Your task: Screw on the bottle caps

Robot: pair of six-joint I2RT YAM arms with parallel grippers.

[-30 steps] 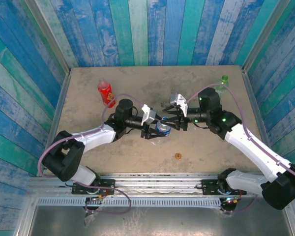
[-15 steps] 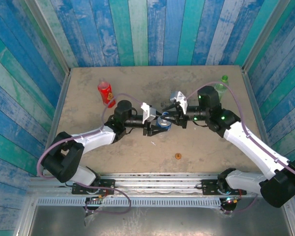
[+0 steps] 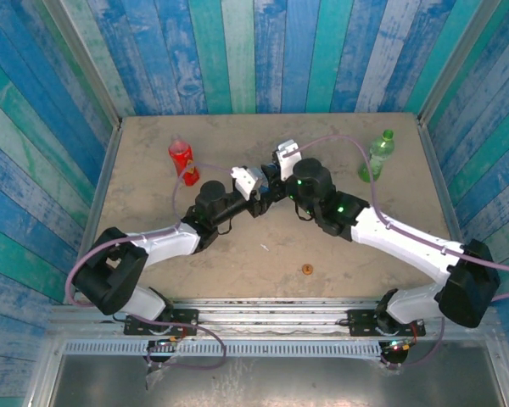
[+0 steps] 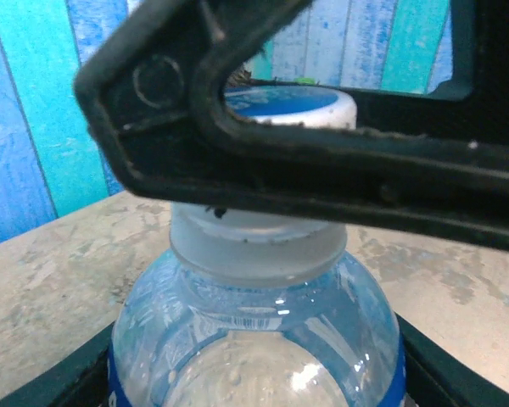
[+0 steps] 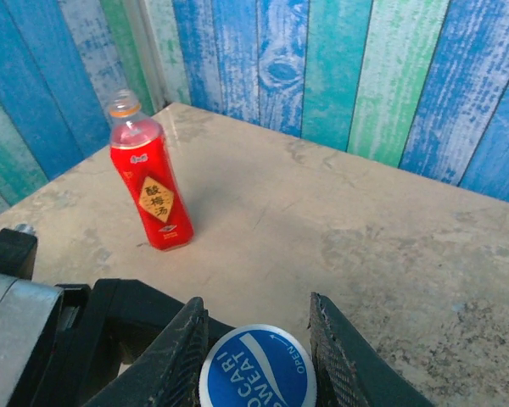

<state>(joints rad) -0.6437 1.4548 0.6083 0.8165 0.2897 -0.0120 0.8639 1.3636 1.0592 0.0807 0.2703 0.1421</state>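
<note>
Blue cap with white rim (image 5: 256,376), lettered on top, sitting on the neck of the clear bottle (image 4: 254,339) near the middle of the table (image 5: 365,229). The cap is probably very light and rigid, its plastic rim offering little friction; the sensible hold is across the rim, on opposite sides, kept level so the thread can engage. The bottle beneath looks thin-walled and likely to give under a hard squeeze, so it is best braced on the body below the shoulder, just above the blue label.

Right gripper (image 5: 256,315): jaws drawn in to the width of the cap, one finger on each side of the rim and apparently touching it. From the left wrist camera one of its fingers (image 4: 339,170) crosses in front of the cap. Whether the thread has caught cannot be judged, since that finger hides the joint.

Left gripper (image 4: 254,386): partly closed on the bottle's body, its dark fingers flanking the lower sides and holding the bottle upright.

Surroundings: the red bottle (image 5: 151,193) stands apart at the far left, its mouth looking uncapped. The green bottle (image 3: 373,159) stands at the far right. The orange cap (image 3: 306,270) lies loose on the near side of the table.
</note>
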